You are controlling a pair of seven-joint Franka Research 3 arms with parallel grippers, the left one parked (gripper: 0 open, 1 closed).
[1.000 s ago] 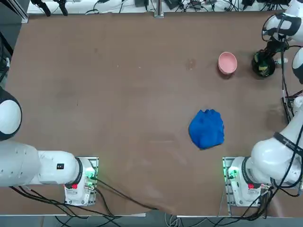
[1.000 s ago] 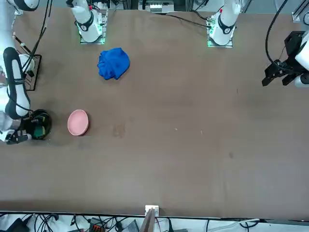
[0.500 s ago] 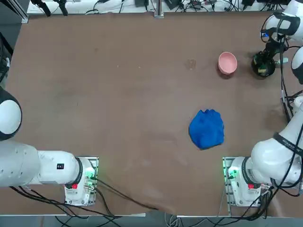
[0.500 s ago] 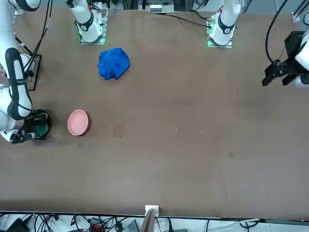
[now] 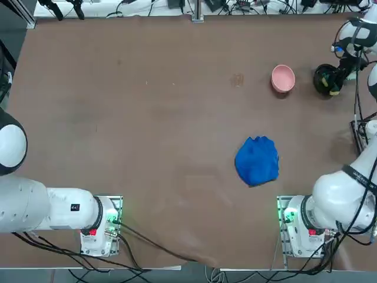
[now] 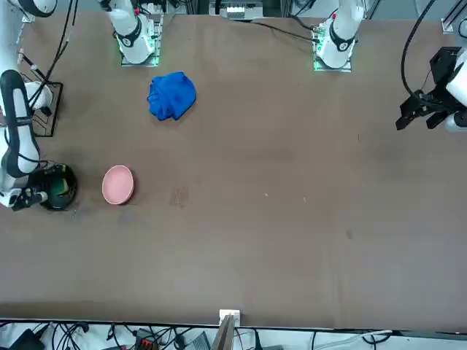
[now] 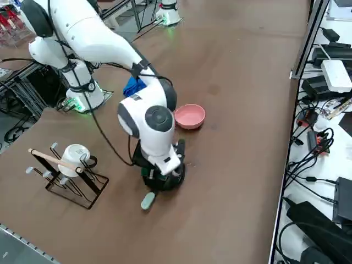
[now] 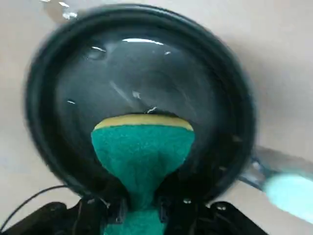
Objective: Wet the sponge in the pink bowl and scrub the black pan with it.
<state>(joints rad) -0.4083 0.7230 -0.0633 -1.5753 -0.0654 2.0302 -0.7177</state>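
Overhead, you see one pink bowl (image 5: 283,78), one black pan (image 5: 326,80) beside it near the surface's (image 5: 147,118) far right edge, and one blue cloth (image 5: 257,160). At the wrist, your right gripper (image 8: 141,208) pinches one sponge (image 8: 142,147) inside the pan. The arm has swung outward since.

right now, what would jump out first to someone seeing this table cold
The right gripper, shut on the green and yellow sponge, presses it into the black pan at the far right of the table. Just beside the pan sits the pink bowl, and nearer the arms' bases lies a crumpled bright blue cloth.
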